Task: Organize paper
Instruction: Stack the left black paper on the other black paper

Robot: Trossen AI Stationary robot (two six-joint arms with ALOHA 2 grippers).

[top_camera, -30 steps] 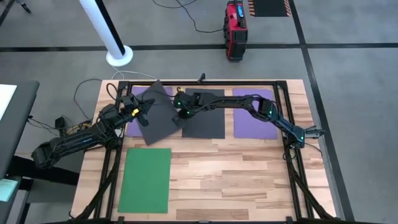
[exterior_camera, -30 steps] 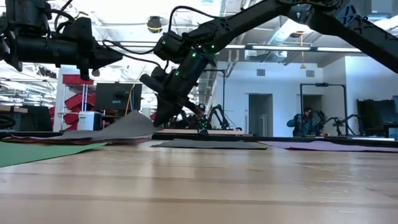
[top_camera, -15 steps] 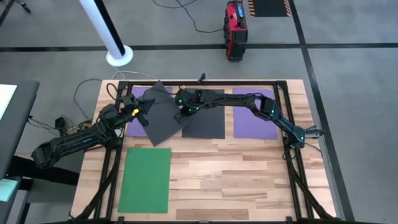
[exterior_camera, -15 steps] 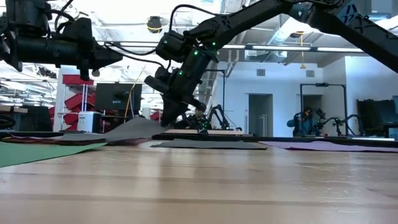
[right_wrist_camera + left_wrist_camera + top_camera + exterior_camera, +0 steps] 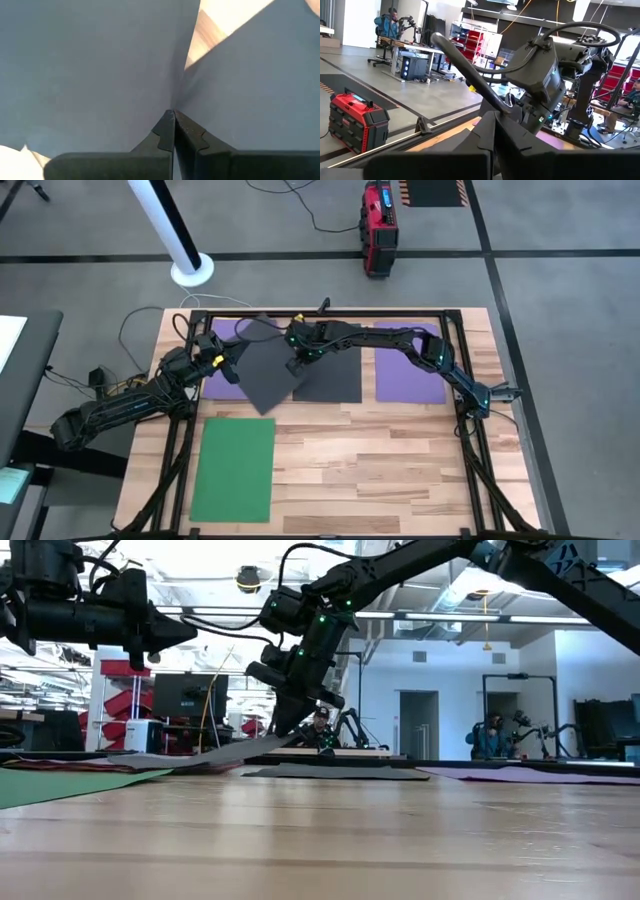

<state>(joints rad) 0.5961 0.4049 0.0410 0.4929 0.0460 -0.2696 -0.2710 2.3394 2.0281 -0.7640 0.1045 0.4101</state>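
From above, the right end effector (image 5: 297,363) now sits farther to the right than a second ago, and the tilted dark grey sheet (image 5: 262,365) it drags has swung with it, its corner riding over the left purple sheet (image 5: 222,386) and its near edge overlapping the flat dark grey sheet (image 5: 332,378). That reads as a sheet being carried toward a matching pile, not yet squared up. The right purple sheet (image 5: 410,362) and the green sheet (image 5: 234,468) lie flat and apart on the pale wooden counter (image 5: 380,460). The left end effector (image 5: 232,352) waits over the left purple sheet.

At counter height, the lifted grey sheet (image 5: 215,753) droops from the right end effector (image 5: 283,722) in a shallow curve, thin and limp, with a matte face; it hangs lower than it did.

The left wrist view shows its own fingers (image 5: 492,135) closed together, holding nothing.

The right wrist view shows its fingers (image 5: 165,131) pinched tight on the grey sheet (image 5: 90,65), which creases at the grip.
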